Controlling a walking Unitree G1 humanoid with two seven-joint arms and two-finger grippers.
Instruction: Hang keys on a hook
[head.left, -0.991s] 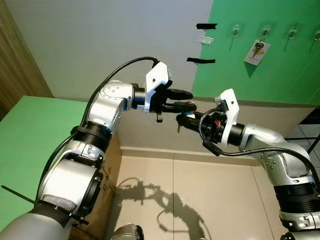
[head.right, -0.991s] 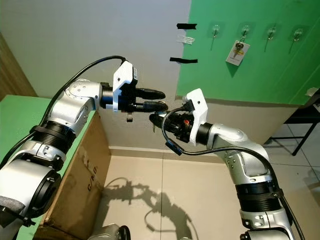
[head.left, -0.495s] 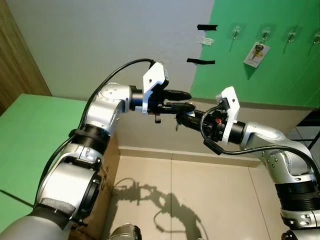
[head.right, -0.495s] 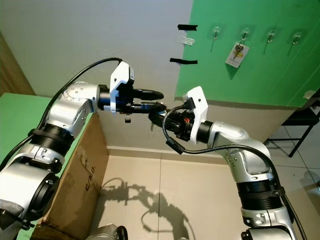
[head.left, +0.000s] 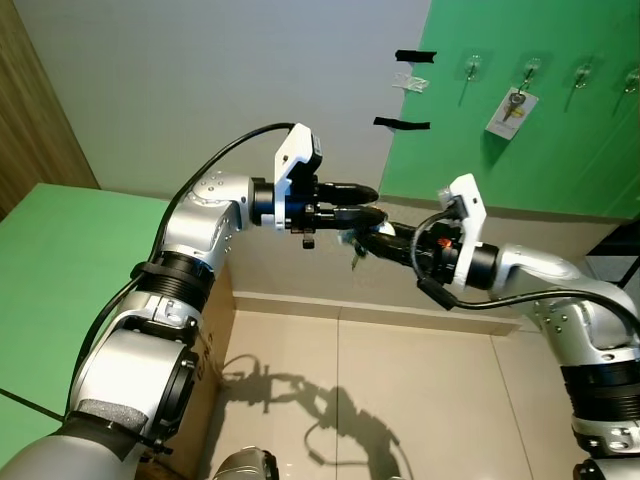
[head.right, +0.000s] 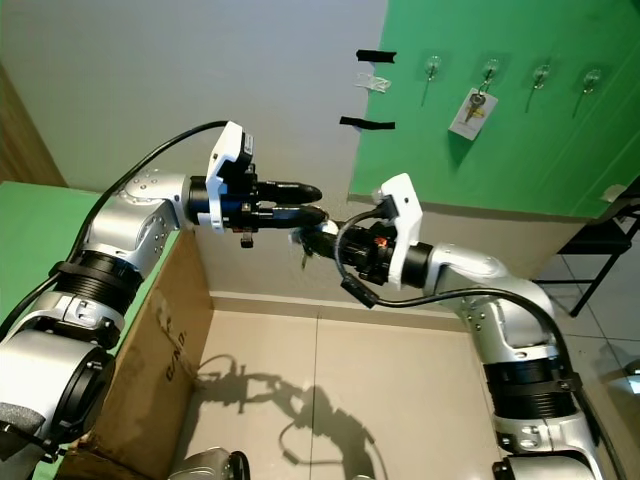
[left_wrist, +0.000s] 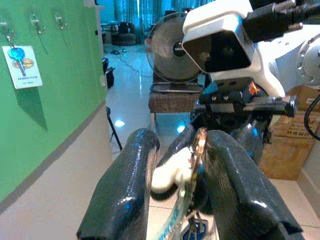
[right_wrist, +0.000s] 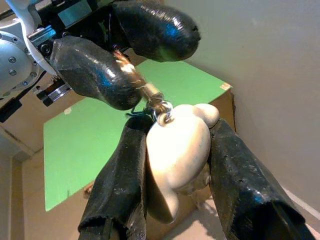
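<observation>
A white bear-shaped key fob (right_wrist: 177, 150) (head.left: 352, 238) sits between the fingers of my right gripper, which is shut on it. The fob's metal ring (left_wrist: 197, 150) lies between the two fingers of my left gripper (head.left: 378, 202), against one of them, and that gripper is open. Small keys (head.left: 352, 257) dangle below. Both grippers meet tip to tip in mid-air before the grey wall. Several clear hooks (head.left: 470, 65) line the green wall up right. One of them carries a white tag with keys (head.left: 512, 110).
Two black tape strips (head.left: 402, 122) mark the grey wall near the green edge. A cardboard box (head.left: 215, 330) with a green top (head.left: 60, 280) stands at my left. Beige tiled floor (head.left: 400, 380) lies below. A dark table (head.right: 620, 200) stands far right.
The right forearm has barely moved while the left gripper drew slightly back left. The fob and ring stay between the two grippers. The view shifted slightly.
</observation>
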